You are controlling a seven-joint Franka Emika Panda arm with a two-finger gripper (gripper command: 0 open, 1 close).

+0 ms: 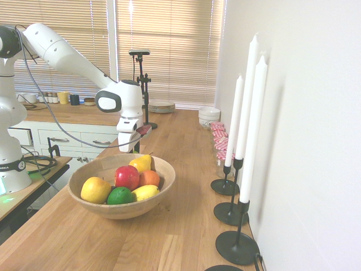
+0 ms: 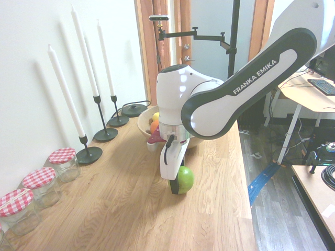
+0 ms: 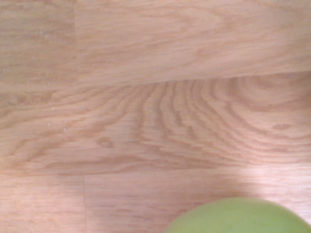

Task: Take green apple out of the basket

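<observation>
Green apple [image 2: 184, 179] out of basket [image 1: 161, 186] now, down on bench [image 2: 131, 209], near basket on my side. Step in hand: setting it down. My gripper [image 2: 177, 184] sits closed around apple, fingers at its sides, apple touching wood. Next move, I think: open gripper, lift straight up, don't roll apple. My arm reaches over bench, wrist pointing straight down. Red apple [image 1: 127, 176], lime [image 1: 119, 196], pear [image 1: 141, 163] in basket.
</observation>
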